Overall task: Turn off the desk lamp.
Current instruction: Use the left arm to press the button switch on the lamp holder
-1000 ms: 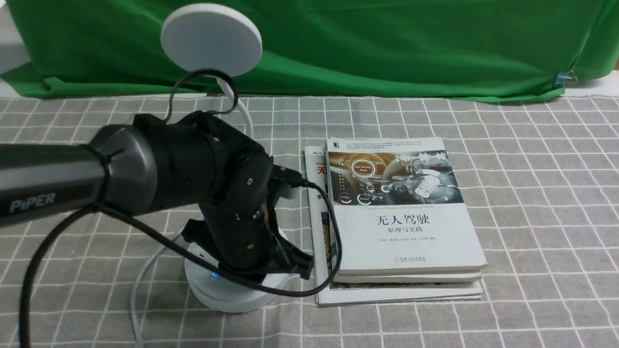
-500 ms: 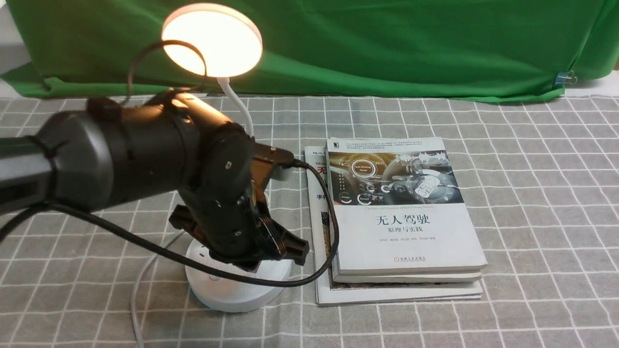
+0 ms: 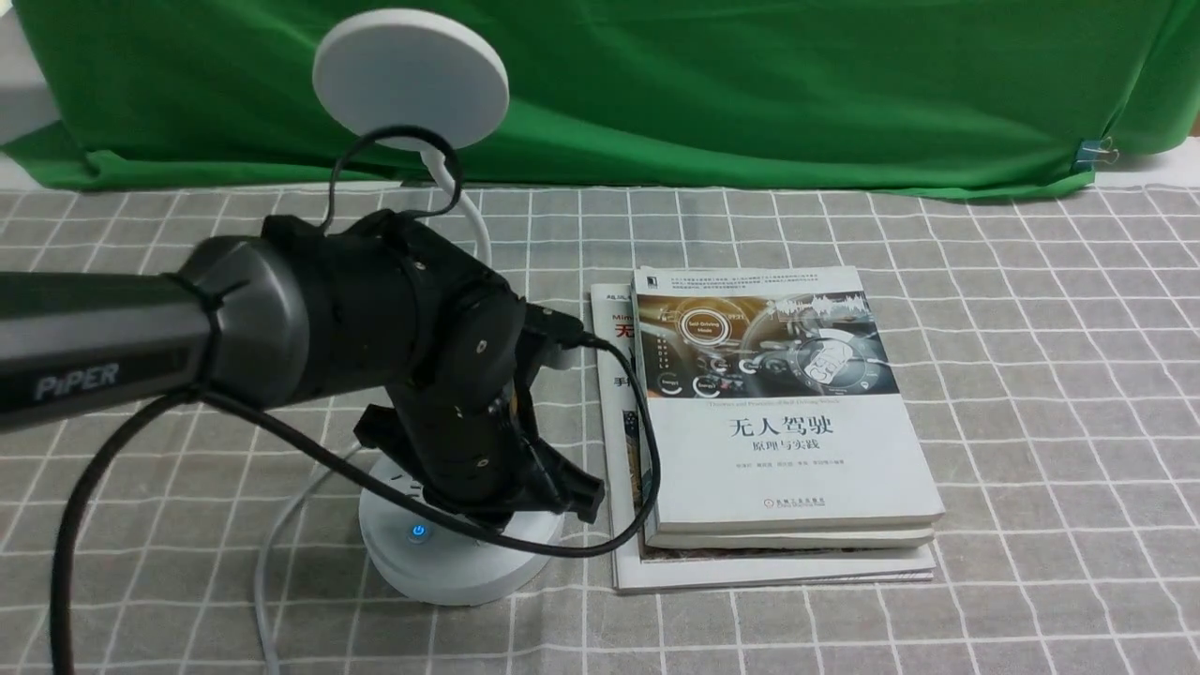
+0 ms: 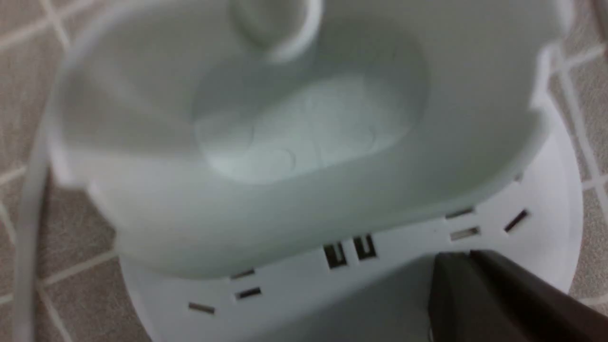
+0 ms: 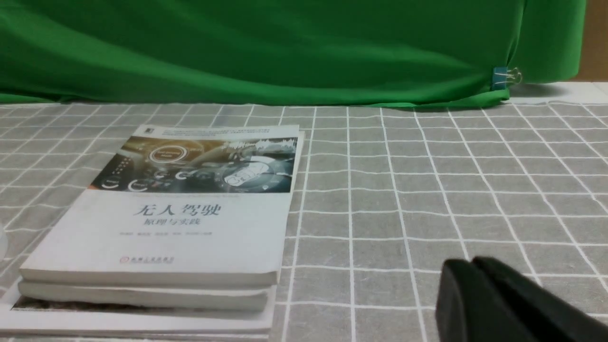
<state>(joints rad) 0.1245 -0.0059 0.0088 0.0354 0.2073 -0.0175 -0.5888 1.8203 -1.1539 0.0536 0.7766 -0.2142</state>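
On the left part of the checked cloth, to the left of the books, I have the desk lamp standing upright on its round base. Its long axis runs upward: the thin neck rises behind my left arm and leans left toward the top. The flat head is unlit, with its broad pale underside tipped down and toward me. A small blue power mark glows on the near side of the base. On the left wrist view, the holder is a long oval, with its length lying slantwise across the round base. My left gripper is over the base, fingers closed together with nothing between them; I can't tell whether they touch it. The black cable loops across the near part of the base and over toward the books. Only a narrow strip of cloth lies between the base's right edge and the books' left edge, while a broad stretch extends beyond their right edge. The white cord curves toward me, left of the base. My right gripper is also closed, apart from the books.
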